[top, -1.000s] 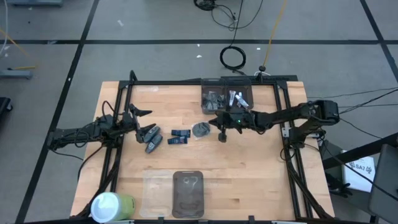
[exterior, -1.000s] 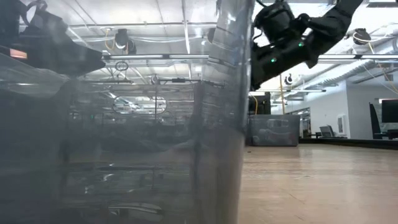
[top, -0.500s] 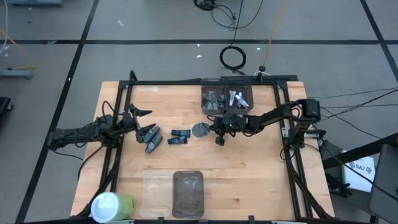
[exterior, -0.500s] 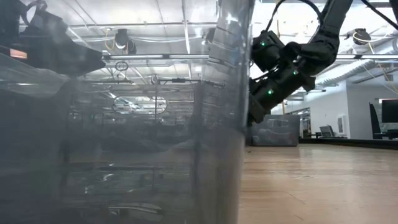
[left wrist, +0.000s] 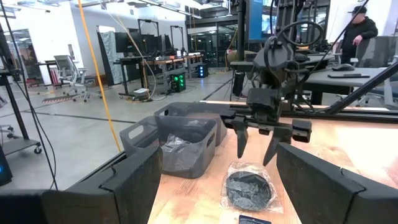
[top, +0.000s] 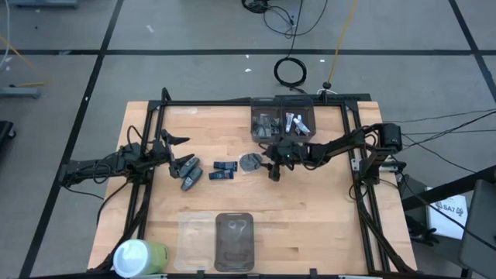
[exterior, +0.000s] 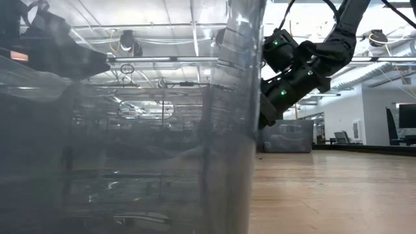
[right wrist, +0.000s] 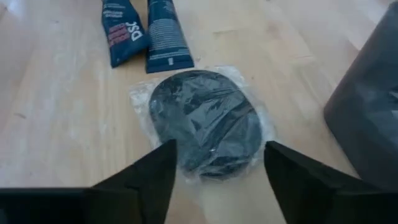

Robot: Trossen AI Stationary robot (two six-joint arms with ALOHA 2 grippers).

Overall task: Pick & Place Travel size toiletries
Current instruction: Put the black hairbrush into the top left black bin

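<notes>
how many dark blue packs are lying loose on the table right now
2. Both dark blue packs lie side by side on the wood just beyond the round wrapped packet, under the right gripper. More may be hidden.

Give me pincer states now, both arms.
Left pincer: open, empty, beside the grey bottles.
Right pincer: open, empty, poised over the round dark packet.
</notes>
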